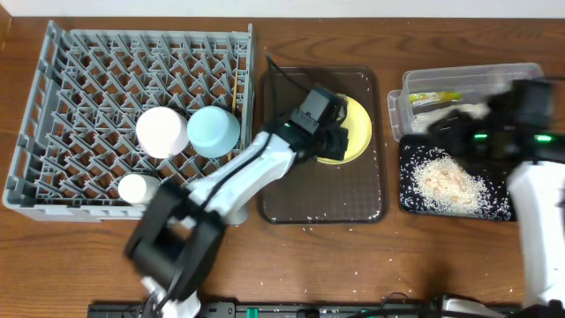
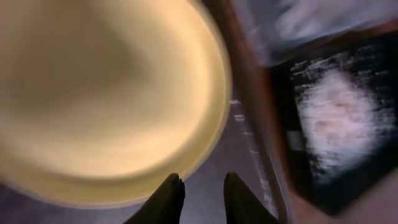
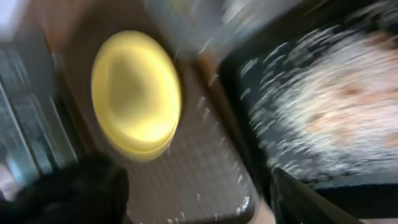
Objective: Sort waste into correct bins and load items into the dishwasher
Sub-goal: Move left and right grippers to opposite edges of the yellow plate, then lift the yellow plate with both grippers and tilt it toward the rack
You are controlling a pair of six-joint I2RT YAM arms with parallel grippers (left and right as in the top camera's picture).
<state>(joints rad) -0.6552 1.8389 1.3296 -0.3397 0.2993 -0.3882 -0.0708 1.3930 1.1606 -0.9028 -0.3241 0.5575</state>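
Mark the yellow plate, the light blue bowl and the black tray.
yellow plate point(image 1: 360, 132): overhead view, its uncovered right side.
light blue bowl point(image 1: 213, 131): overhead view, its middle.
black tray point(image 1: 409, 205): overhead view, bare lower-left corner.

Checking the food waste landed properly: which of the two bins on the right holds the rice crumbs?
The shallow black tray, lower in the overhead view: rice crumbs lie heaped in it. The clear tub behind it holds a green-yellow wrapper instead.

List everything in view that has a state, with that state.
yellow plate: on brown tray, unracked
white bowl: in dish rack
light blue bowl: in dish rack
white cup: in dish rack
black tray: holding crumbs
clear tub: holding wrapper
left gripper: narrowly open, empty
right gripper: open, empty
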